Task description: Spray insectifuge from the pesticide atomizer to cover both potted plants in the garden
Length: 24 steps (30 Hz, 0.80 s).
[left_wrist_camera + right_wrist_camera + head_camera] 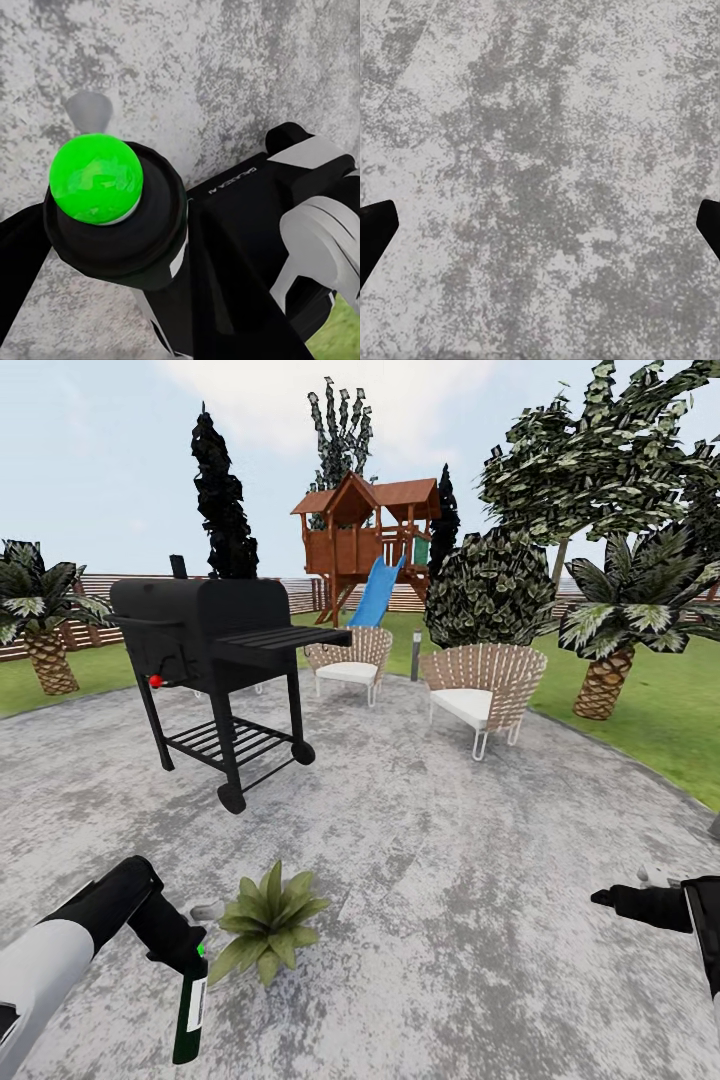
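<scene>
**gardenbot_fan:** ok so where's the sprayer right now? and what's your left pincer doing?

**me:** My left pincer [185, 950] is clamped on the pesticide atomizer [190, 1010]. The bottle hangs down from it, dark green body with a pale label, low over the near edge of the patio [450, 880]. In my left wrist view there's a bright green ball [96, 178] sitting on the bottle's dark round top, with my black fingers [15, 262] pressed in on both sides of it. On my head camera that dot is green too, right at the grip.

**gardenbot_fan:** and the plant?

**me:** One potted plant [268, 920] is just beside the bottle, on the paving near the patio's near edge. Low rosette of pointed green leaves, and a bit of grey peeks out at its side toward my pincer. Can't tell whether the bottle touches the leaves, it's very close though.

**gardenbot_fan:** right arm?

**me:** The right pincer [603, 898] hovers off at the patio's right side, well apart from the plant. The right wrist view has the two black fingertips [375, 232] spread wide apart with nothing but mottled grey paving between them.

**gardenbot_fan:** what else is around?

**me:** A black grill [215, 660] on wheels stands farther in on the patio, two wicker chairs [485, 690] with white cushions near its far edge, then lawn [640, 730], palm trees [610, 630], a wooden fence [90, 592] and a playhouse with a blue slide [375, 545].
</scene>
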Motion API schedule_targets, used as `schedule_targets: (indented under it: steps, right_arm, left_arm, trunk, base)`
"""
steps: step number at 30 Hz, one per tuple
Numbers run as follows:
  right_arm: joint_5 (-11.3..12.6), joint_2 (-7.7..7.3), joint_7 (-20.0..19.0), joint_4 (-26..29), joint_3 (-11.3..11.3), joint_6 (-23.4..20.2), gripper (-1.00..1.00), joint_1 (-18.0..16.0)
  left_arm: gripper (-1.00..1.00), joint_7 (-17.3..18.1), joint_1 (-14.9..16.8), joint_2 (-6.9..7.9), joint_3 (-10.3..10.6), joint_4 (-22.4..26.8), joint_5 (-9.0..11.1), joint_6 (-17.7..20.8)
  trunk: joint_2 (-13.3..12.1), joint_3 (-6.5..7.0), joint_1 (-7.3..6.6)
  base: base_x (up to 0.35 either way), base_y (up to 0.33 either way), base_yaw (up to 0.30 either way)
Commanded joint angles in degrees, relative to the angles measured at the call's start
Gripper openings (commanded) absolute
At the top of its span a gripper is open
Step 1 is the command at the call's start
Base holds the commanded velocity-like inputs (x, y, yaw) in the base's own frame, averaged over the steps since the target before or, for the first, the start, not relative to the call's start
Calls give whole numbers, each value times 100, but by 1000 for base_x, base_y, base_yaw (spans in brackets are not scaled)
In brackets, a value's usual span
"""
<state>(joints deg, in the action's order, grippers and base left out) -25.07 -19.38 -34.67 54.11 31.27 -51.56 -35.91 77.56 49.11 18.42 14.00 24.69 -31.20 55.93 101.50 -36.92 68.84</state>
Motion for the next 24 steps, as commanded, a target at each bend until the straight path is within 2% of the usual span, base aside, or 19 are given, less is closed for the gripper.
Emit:
schedule_targets:
  steps: [1,15,24]
  right_arm:
    - [-60,2,-56,5,11,-10,100,-5]
    - [-58,4,-47,-6,11,-3,100,-4]
    - [-56,-1,-54,3,15,-3,100,-4]
  left_arm:
    - [-100,56,2,2,6,10,-51,54]
    - [-100,39,2,-17,23,10,-53,40]
    - [-100,38,2,-90,15,10,-53,43]
  trunk:
    - [3,-6,0]
    - [3,-6,0]
    - [3,-6,0]
  base:
    - [0,0,0]
    - [0,0,0]
    - [0,0,0]
